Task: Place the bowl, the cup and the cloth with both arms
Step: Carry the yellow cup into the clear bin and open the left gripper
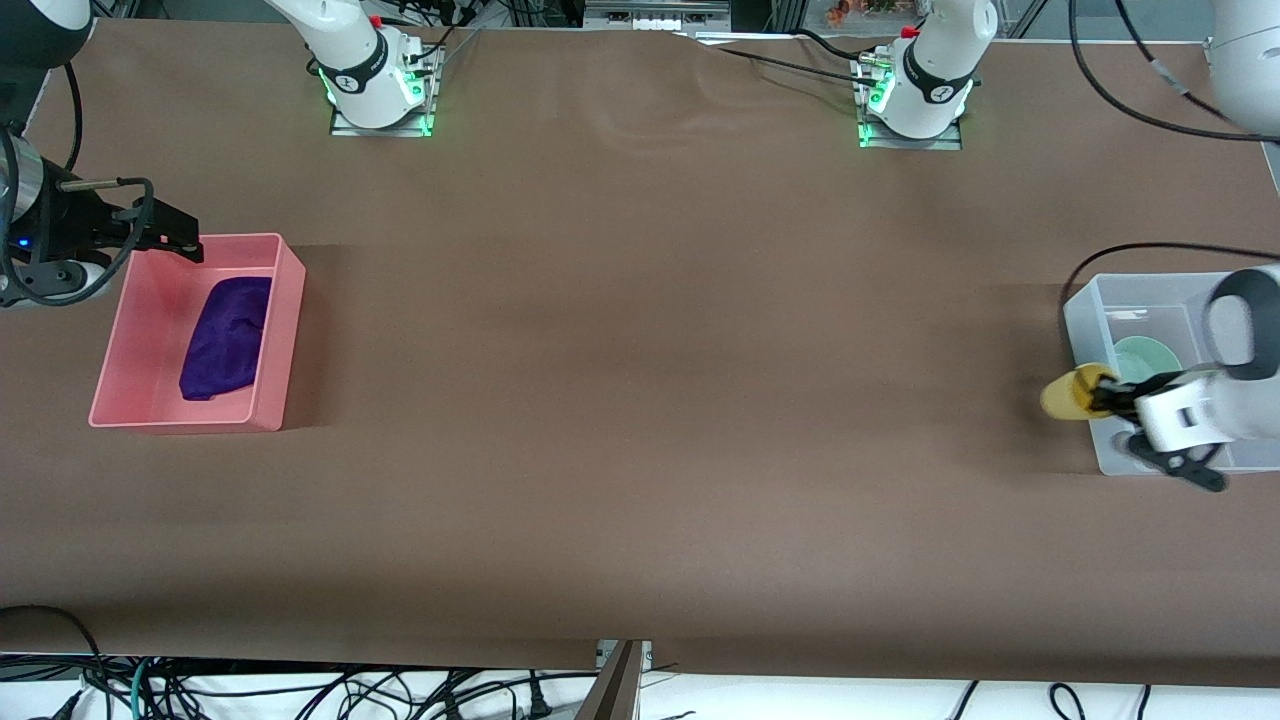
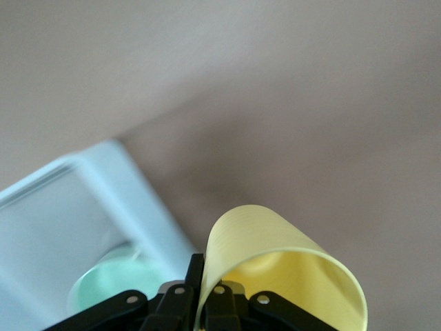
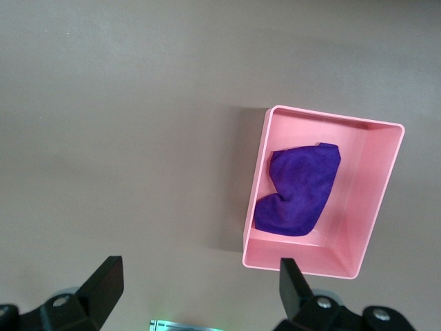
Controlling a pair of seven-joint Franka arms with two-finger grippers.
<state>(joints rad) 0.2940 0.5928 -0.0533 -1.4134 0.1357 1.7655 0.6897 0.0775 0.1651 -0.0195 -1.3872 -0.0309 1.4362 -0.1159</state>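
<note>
My left gripper (image 1: 1102,393) is shut on the rim of the yellow cup (image 1: 1070,393). It holds the cup tilted on its side in the air, over the wall of the clear bin (image 1: 1080,320) that faces the table's middle. The left wrist view shows the fingers (image 2: 198,272) pinching the cup's wall (image 2: 275,241). The sea-green bowl (image 1: 1148,357) sits in the clear bin; it also shows in the left wrist view (image 2: 114,283). The purple cloth (image 1: 228,338) lies in the pink bin (image 1: 285,330). My right gripper (image 1: 178,238) is open and empty, high over that bin's corner.
The right wrist view shows the pink bin (image 3: 386,186) with the cloth (image 3: 300,189) below and off to one side of my right gripper (image 3: 200,279). Both bins stand at opposite ends of the brown table. Black cables hang near the left arm.
</note>
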